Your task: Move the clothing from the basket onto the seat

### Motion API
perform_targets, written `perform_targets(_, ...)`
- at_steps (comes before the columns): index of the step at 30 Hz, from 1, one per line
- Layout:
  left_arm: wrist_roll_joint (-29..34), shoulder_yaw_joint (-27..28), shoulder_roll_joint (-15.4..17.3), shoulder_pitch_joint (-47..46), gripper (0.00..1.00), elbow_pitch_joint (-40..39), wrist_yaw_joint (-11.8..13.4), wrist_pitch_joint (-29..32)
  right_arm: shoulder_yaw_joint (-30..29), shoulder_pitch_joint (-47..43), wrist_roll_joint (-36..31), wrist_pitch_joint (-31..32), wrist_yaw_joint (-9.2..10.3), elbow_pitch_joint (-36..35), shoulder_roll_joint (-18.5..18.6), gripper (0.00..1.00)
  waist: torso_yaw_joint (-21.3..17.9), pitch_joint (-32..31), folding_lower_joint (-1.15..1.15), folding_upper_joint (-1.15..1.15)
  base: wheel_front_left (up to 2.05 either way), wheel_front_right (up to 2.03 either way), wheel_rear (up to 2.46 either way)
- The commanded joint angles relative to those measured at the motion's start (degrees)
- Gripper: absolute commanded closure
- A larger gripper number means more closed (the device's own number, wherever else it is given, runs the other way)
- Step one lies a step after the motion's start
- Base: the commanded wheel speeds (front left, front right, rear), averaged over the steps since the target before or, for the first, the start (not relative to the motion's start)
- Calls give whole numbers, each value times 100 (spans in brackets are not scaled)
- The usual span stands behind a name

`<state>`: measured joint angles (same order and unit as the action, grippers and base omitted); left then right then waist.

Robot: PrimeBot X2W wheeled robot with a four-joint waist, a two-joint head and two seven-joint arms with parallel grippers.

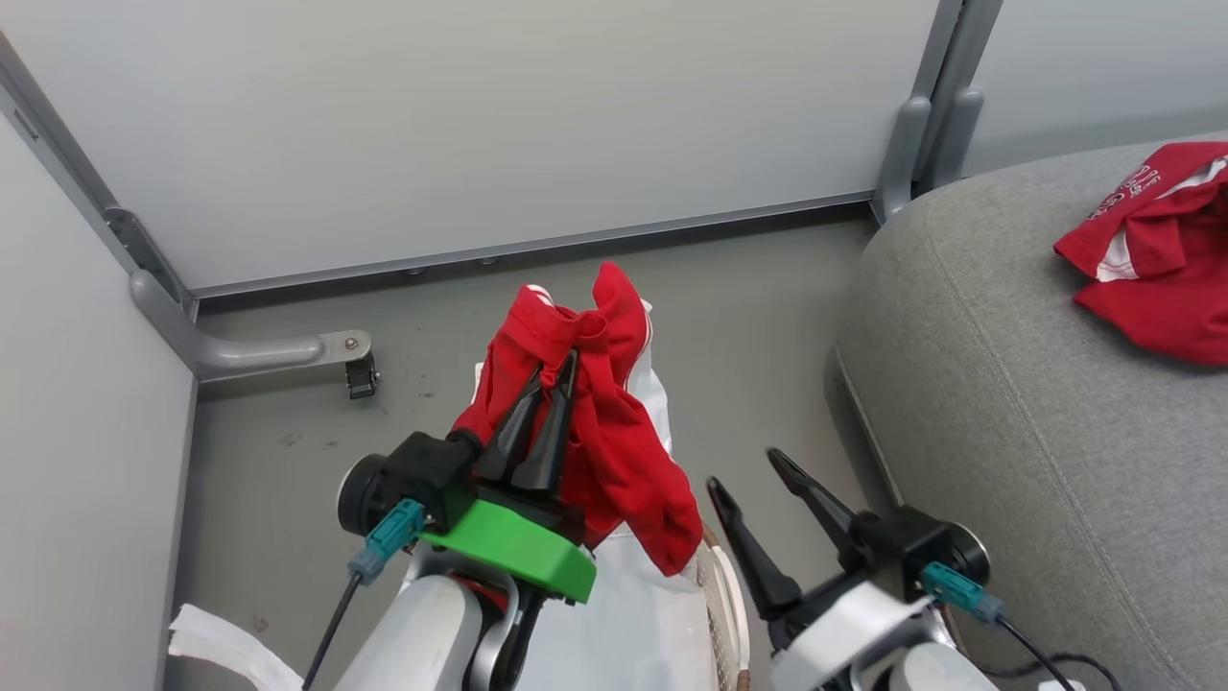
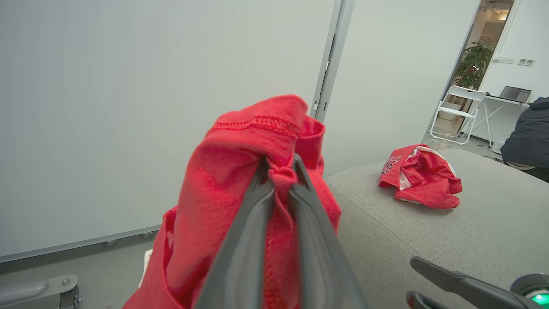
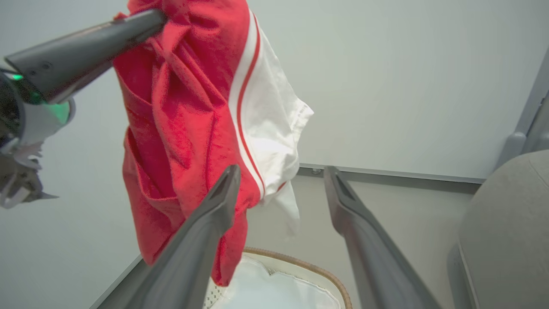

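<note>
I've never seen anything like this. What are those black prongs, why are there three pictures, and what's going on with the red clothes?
The black prongs are the fingers of a two-armed robot's grippers, its "hands". One picture comes from a camera on its head looking down; the other two come from cameras on each wrist, looking along that arm's fingers.

The left gripper is pinched shut on a red garment with a white panel, holding it up in the air above a laundry basket with a brown woven rim and white liner. The right gripper is open and holds nothing.

To the robot's right is a big grey seat. Another red garment with white lettering already lies crumpled on it. The job is moving the clothes from basket to seat.
</note>
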<state>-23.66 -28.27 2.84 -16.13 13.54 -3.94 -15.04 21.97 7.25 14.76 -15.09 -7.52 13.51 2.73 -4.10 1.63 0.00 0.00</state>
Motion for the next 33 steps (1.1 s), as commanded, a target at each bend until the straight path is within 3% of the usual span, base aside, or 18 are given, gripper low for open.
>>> perform_targets(1, -15, -30, 10, 79, 100, -19, 31, -20, 151, 145, 42, -11, 6, -74, 36, 0, 35, 17, 0, 0, 0, 0, 0)
perform_targets(7, -67, -234, 10, 28, 100, -12, 0, -20, 816, 668, 19, -11, 7, -127, 37, 0, 213, 110, 0, 0, 0, 0, 0)
perform_targets(14, -199, -527, 12, -94, 100, -40, -35, -20, 965, 1171, -233, -11, 6, 358, 32, 0, 454, 225, 0, 0, 0, 0, 0)
perform_targets(20, -278, -784, 9, -167, 100, -82, -55, -20, 1190, 1507, -69, -11, 6, 795, 32, 0, 604, 298, 0, 0, 0, 0, 0)
perform_targets(21, -290, -809, 9, -174, 100, -79, -53, -20, 1225, 1527, -33, -11, 6, 867, 35, 41, 619, 304, 0, 0, 0, 0, 0)
perform_targets(22, -304, -824, 9, -182, 100, -77, -52, -20, 1259, 1549, 1, -11, 6, 911, 33, 64, 631, 307, 0, 0, 0, 0, 0)
perform_targets(23, -304, -843, 9, -194, 100, -73, -54, -20, 1289, 1569, 60, -11, 7, 943, 30, 100, 642, 310, 0, 0, 0, 0, 0)
perform_targets(31, -259, -728, 8, -164, 100, -112, -1, -22, 1296, 1417, 388, -10, 7, 1002, 38, 100, 448, 370, 0, 0, 0, 0, 0)
perform_targets(32, -225, -696, 8, -157, 69, -133, 14, -22, 1270, 1401, 409, -10, 7, 979, 39, 100, 390, 382, 0, 0, 0, 0, 0)
perform_targets(33, -230, -667, 9, -122, 20, -112, 27, -23, 1251, 1368, 439, -6, 7, 941, 37, 100, 302, 394, 0, 0, 0, 0, 0)
